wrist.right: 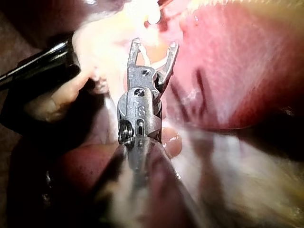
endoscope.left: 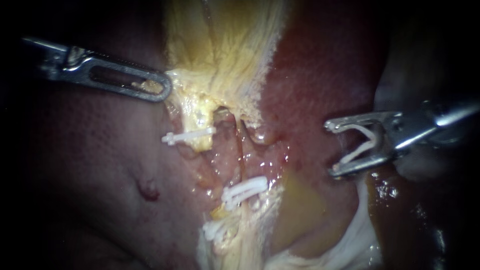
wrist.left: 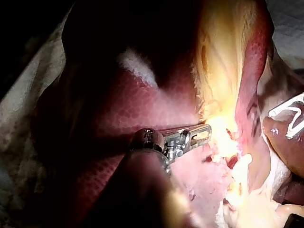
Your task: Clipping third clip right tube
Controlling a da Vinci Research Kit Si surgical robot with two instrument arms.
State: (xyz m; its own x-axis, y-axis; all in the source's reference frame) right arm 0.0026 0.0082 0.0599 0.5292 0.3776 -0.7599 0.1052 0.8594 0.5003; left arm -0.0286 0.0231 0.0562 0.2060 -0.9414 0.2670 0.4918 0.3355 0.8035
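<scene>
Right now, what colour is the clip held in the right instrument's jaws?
White. The clip shows best in the endoscope view.

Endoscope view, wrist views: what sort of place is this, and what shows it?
Probably a surgical practice bench: the liver rests on pale cloth, white clips sit closed on tissue, and the right instrument holds an open clip.

Loaded clip (endoscope.left: 358, 153): white, V-shaped, legs spread open, seated between both jaws of my right instrument (endoscope.left: 330, 148), well apart from the right tube (endoscope.left: 240, 152). Tube runs near-vertical, pinkish, with a closed clip (endoscope.left: 245, 190) across its lower part and a lowest clip (endoscope.left: 214, 230) below that.
</scene>
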